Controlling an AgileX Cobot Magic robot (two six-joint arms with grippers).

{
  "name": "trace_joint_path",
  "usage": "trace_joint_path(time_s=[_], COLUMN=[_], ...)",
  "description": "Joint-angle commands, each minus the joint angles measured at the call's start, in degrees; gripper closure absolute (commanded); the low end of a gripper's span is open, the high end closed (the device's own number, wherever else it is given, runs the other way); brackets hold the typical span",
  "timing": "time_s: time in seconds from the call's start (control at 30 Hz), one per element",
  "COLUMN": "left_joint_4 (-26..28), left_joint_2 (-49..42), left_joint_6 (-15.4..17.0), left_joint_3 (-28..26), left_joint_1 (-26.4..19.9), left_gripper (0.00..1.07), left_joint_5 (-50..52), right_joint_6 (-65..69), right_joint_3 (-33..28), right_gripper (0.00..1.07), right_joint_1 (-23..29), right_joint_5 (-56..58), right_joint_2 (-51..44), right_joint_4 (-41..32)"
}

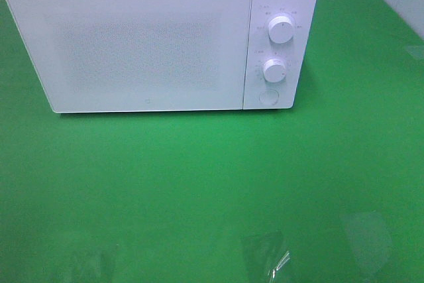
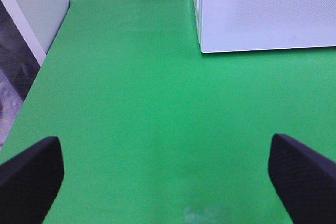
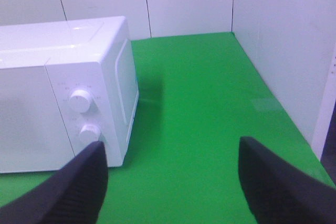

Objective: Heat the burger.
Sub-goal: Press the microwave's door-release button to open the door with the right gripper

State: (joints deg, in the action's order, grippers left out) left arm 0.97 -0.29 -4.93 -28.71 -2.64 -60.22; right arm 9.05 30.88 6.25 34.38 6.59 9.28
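Observation:
A white microwave [image 1: 152, 38] stands at the back of the green table with its door shut. It has two round knobs [image 1: 281, 29] and a round button on its right panel. The burger is not in view in any frame. My left gripper [image 2: 168, 177] is open and empty over bare green cloth, short of the microwave's front left corner [image 2: 262, 14]. My right gripper [image 3: 173, 182] is open and empty, to the right of the microwave's knob side [image 3: 79, 100]. Neither gripper shows in the exterior view.
White walls [image 3: 283, 40] bound the table at the back and right. A table edge and a white panel [image 2: 31, 9] lie on the left. Faint shiny patches [image 1: 265, 253] mark the green cloth near the front.

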Motion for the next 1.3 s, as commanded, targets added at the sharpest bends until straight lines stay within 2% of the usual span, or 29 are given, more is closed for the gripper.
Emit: trace_joint_path(time_s=[0.03, 0.2, 0.27, 0.37, 0.43, 0.6, 0.73, 1.0, 1.1, 1.13, 1.17, 1.23, 1.27, 1.3], left_joint_4=[0.06, 0.06, 0.06, 0.06, 0.06, 0.06, 0.06, 0.06, 0.06, 0.06, 0.06, 0.06, 0.06, 0.06], left_joint_2=[-1.15, -1.15, -1.15, -1.15, -1.15, -1.15, -1.15, -1.15, -1.15, -1.15, -1.15, -1.15, -1.15, -1.15], left_joint_6=[-0.06, -0.06, -0.06, -0.06, -0.06, -0.06, -0.06, -0.06, -0.06, -0.06, -0.06, -0.06, -0.06, -0.06], left_joint_3=[0.11, 0.11, 0.11, 0.11, 0.11, 0.11, 0.11, 0.11, 0.11, 0.11, 0.11, 0.11, 0.11, 0.11], left_joint_1=[-0.06, -0.06, -0.06, -0.06, -0.06, -0.06, -0.06, -0.06, -0.06, -0.06, -0.06, -0.06, -0.06, -0.06], left_gripper=[0.09, 0.09, 0.09, 0.09, 0.09, 0.09, 0.09, 0.09, 0.09, 0.09, 0.09, 0.09, 0.09, 0.09], left_joint_5=[0.74, 0.74, 0.74, 0.74, 0.74, 0.74, 0.74, 0.74, 0.74, 0.74, 0.74, 0.74, 0.74, 0.74], right_joint_6=[-0.52, -0.52, -0.52, -0.52, -0.52, -0.52, -0.52, -0.52, -0.52, -0.40, -0.40, -0.29, -0.29, -0.29], right_joint_3=[-2.06, -4.93, -6.53, -6.53, -6.53, -6.53, -6.70, -11.34, -11.92, -12.55, -12.55, -13.81, -13.81, -14.61], right_gripper=[0.37, 0.37, 0.37, 0.37, 0.37, 0.38, 0.42, 0.47, 0.48, 0.53, 0.53, 0.66, 0.66, 0.76], right_joint_1=[-0.11, -0.11, -0.11, -0.11, -0.11, -0.11, -0.11, -0.11, -0.11, -0.11, -0.11, -0.11, -0.11, -0.11], right_joint_5=[-6.99, -12.89, -18.74, -19.82, -24.47, -27.56, -34.38, -50.36, -51.85, -54.26, -54.26, -59.13, -59.13, -62.11], right_joint_2=[2.69, 7.22, 12.20, 13.41, 19.37, 23.72, 31.28, 37.24, 37.93, 39.19, 39.19, 42.51, 42.51, 44.69], right_joint_4=[0.57, 0.57, 0.57, 0.57, 0.57, 0.57, 0.74, -0.52, -1.20, -3.04, -3.04, -5.79, -5.79, -5.73])
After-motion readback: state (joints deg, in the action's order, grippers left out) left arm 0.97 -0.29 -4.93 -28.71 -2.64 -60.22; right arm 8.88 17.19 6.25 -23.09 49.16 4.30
